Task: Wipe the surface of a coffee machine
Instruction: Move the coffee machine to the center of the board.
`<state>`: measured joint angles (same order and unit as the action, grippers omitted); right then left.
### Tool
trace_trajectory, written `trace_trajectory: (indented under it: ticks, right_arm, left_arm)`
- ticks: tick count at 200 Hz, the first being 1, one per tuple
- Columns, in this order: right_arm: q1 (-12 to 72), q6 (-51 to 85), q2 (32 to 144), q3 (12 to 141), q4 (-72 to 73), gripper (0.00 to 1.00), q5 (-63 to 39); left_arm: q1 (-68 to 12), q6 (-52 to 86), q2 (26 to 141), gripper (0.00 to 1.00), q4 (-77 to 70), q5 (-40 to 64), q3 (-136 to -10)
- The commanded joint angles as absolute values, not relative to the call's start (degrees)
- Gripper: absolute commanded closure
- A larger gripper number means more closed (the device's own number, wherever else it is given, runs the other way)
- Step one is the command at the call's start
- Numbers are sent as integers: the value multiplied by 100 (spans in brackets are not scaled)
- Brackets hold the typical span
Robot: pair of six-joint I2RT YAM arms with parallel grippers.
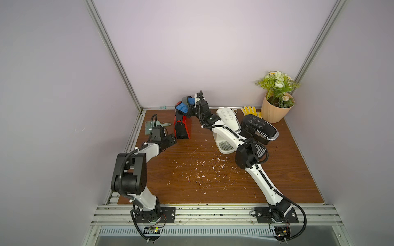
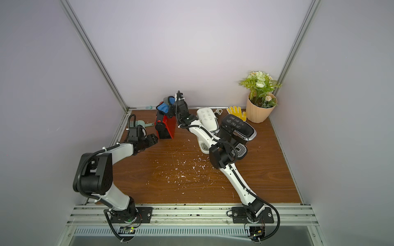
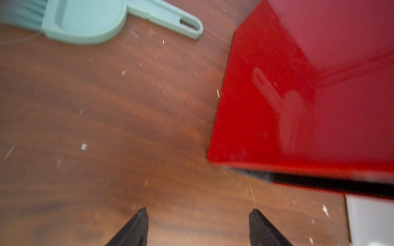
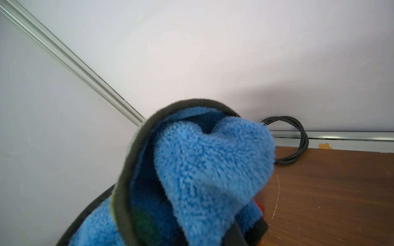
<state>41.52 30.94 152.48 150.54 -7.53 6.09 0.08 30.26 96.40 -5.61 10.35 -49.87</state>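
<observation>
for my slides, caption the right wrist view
Blue cloth fills the foreground; a coiled black cable sits on the wooden table by the wall.

Glossy red coffee machine (image 1: 182,127) stands upright just beside the left gripper (image 3: 198,225); blue cloth (image 4: 213,166), bunched in the right gripper (image 1: 188,107), sits atop it

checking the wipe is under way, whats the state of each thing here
left jaws: open, empty
right jaws: shut on blue cloth
blue cloth: bunched, over the top of the red coffee machine
red coffee machine: upright
white coffee machine: upright
black coffee machine: upright
brush: lying flat, untouched
yellow glove: lying flat
table: strewn with white crumbs
</observation>
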Motion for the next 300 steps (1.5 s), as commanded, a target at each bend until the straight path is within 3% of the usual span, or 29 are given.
trace_trajectory:
  ticks: [1, 45, 102, 133, 168, 225, 300]
  right_arm:
    - [4274, 3046, 14864, 15014, -831, 96, 212]
    - [4254, 2921, 14490, 14682, -957, 96, -172]
    - [4117, 2900, 14347, 14594, -1251, 95, -798]
    - [4043, 2827, 14157, 14349, -1327, 95, -981]
    - [3957, 2795, 13834, 13816, -1183, 95, -1002]
    - [3931, 2663, 13418, 13243, -1162, 95, -1010]
    - [4065, 2759, 11660, 10023, 57, 95, -1097]
  left_arm:
    - [75, 2787, 9947, 25, -1434, 956, -5294]
    - [-144, 2332, 10308, 29, -2253, 1390, -5379]
    - [-208, 2126, 10674, 45, -2700, 1178, -5630]
    - [-228, 2050, 10986, 79, -2680, 1250, -5817]
    - [-391, 1911, 10775, 90, -2634, 1086, -5575]
    - [-569, 1825, 10147, 99, -2267, 775, -5011]
    - [-615, 2271, 8746, 100, -1478, 1019, -3471]
